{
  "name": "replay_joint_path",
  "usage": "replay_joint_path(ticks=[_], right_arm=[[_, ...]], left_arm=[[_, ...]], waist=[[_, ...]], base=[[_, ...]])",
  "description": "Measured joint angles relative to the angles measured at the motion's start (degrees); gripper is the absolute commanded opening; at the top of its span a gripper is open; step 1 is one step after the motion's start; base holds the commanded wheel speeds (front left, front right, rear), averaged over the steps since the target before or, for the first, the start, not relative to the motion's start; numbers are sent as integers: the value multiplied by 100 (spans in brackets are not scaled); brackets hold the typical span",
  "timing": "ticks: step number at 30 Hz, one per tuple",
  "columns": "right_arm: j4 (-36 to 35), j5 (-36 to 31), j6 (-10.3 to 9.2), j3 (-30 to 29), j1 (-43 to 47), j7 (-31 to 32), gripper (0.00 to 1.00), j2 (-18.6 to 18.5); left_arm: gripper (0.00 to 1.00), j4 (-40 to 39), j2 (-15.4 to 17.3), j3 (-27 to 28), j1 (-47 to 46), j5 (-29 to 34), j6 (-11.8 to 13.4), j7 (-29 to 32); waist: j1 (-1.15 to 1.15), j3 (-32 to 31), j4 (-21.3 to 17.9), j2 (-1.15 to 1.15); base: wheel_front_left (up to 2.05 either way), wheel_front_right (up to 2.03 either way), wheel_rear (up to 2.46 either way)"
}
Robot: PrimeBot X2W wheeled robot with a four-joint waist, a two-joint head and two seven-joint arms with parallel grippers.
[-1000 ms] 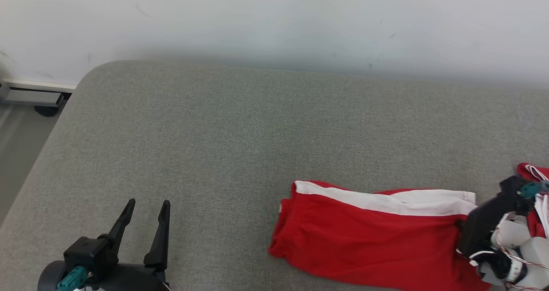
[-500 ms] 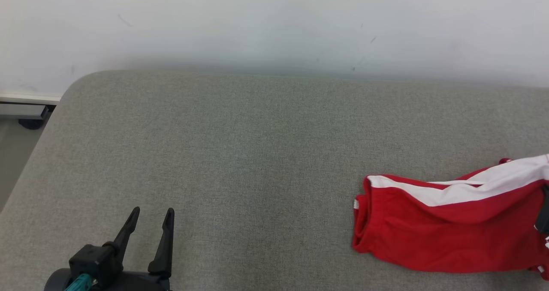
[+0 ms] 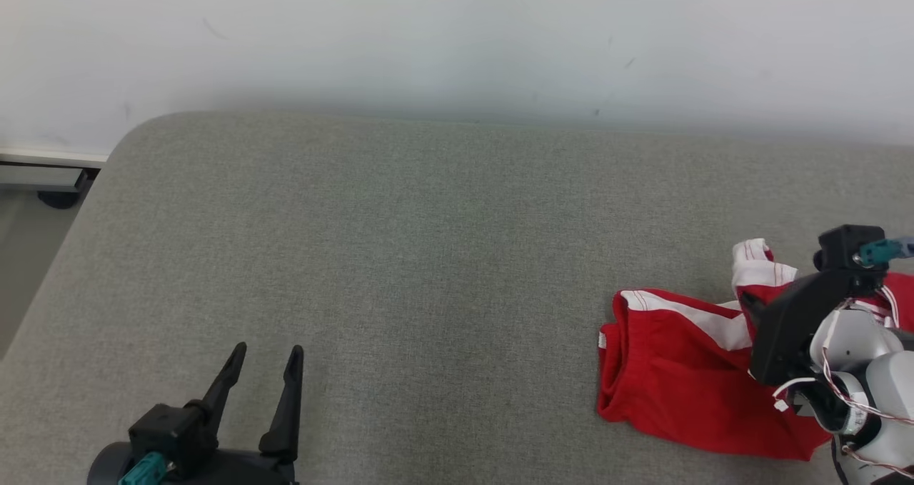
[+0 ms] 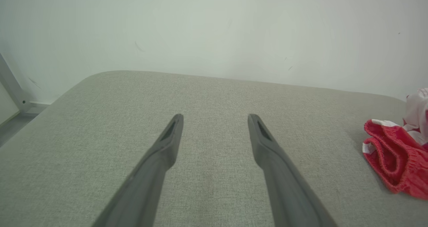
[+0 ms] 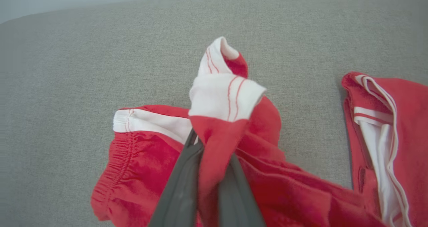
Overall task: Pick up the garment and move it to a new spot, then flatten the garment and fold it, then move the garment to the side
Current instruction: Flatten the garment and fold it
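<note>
Between the fingers (image 5: 180, 187) of the right gripper (image 5: 210, 160), a red fold of the garment (image 5: 140, 153) is clamped. Its white striped cuff stands up just beyond the tips, likely so the cloth can be carried or drawn out by that edge. The rest, elastic waistband included, trails below and left of them on the grey bench (image 5: 67, 53). The left gripper (image 3: 268, 356) has its fingers apart and empty, the garment well off to their right, probably waiting for the flattening
</note>
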Motion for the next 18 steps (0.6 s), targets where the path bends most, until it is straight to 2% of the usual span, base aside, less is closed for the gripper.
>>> replay_joint_path(ticks=[11, 18], right_arm=[[70, -2, 0, 528, -213, 312, 0, 414], [252, -13, -2, 643, -330, 396, 0, 619]], left_arm=[[100, 15, -16, 9, -96, 0, -40, 4], [100, 18, -18, 11, -96, 0, -36, -19]], waist=[[0, 35, 140, 0], [0, 55, 159, 0]], base=[[0, 0, 0], [0, 0, 0]])
